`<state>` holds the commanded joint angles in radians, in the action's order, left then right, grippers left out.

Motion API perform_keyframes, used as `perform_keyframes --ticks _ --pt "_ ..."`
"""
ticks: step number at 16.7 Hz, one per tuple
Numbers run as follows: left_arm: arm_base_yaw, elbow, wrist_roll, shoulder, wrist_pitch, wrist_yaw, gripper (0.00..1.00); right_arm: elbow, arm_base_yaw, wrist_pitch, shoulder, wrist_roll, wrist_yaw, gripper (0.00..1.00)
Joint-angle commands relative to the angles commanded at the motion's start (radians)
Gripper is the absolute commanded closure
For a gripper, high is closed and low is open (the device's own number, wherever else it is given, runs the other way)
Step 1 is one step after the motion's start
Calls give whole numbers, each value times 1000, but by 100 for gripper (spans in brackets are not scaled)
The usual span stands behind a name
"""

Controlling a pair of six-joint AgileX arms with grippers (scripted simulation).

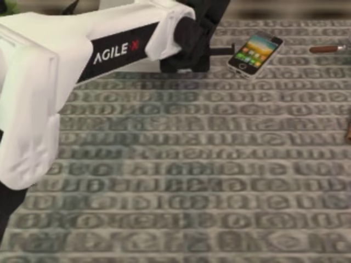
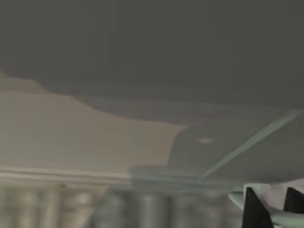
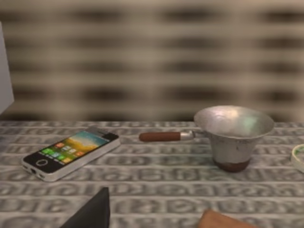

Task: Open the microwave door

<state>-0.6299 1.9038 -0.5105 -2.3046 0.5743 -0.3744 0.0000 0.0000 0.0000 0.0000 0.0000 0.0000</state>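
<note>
- Left arm reaches across the top view's upper left, its end effector [image 1: 186, 52] a dark shape at the far edge of the table [image 1: 192, 181]; whether it is released or clenched cannot be told.
- Microwave door [image 2: 247, 152]: in the left wrist view a pale grey panel fills the frame close up, with a lighter diagonal edge line running across it; this appears to be the door, swung at an angle, though how far cannot be told. In the top view the arm hides it.
- Smartphone [image 1: 255, 52] lies flat on the table just beside the left end effector, screen up.
- Small metal pot [image 3: 234, 134] with a brown handle [image 1: 327, 49] stands upright near the phone, at the table's far right.
- Right end effector shows only as a dark fingertip [image 3: 95, 211] low in its own wrist view; its state cannot be told.
</note>
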Motion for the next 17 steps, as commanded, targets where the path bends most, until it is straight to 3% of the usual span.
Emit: perform_keyframes --ticks 17 --pt "0 -47 -16 36 -35 -6 100 0 0 0 0 0 0 0"
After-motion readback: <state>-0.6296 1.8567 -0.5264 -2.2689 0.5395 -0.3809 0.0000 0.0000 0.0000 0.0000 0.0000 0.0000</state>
